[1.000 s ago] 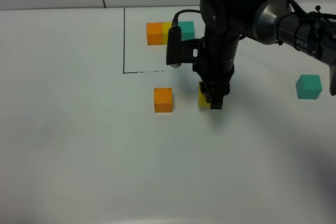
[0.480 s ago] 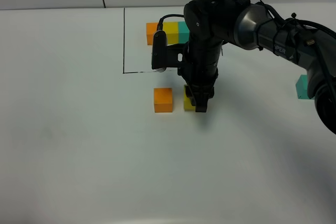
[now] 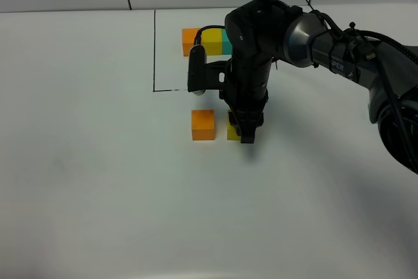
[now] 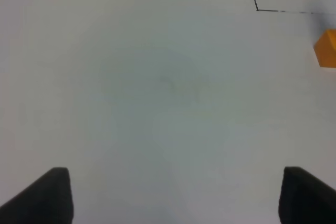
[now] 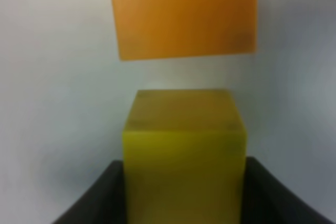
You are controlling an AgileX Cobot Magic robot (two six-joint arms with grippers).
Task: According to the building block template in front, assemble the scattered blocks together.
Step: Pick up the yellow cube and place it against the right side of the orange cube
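My right gripper is clamped on the yellow cube. On the wrist feed its dark fingers press against both side faces, jaws pointing down at the table. I can't tell whether the cube rests on the surface or sits just above it. Just ahead of it lies the orange cube, near but not touching, with a narrow strip of white showing between the two. From the high camera the orange one is on the yellow one's left, and the pair are lined up side by side. Beyond them, toward the far edge, the building block template sits inside its black outline, its teal end partly hidden behind my right arm. My left gripper hangs over bare table with jaws spread wide, holding nothing. The orange cube and the outline's corner sit off at the edge of its feed.
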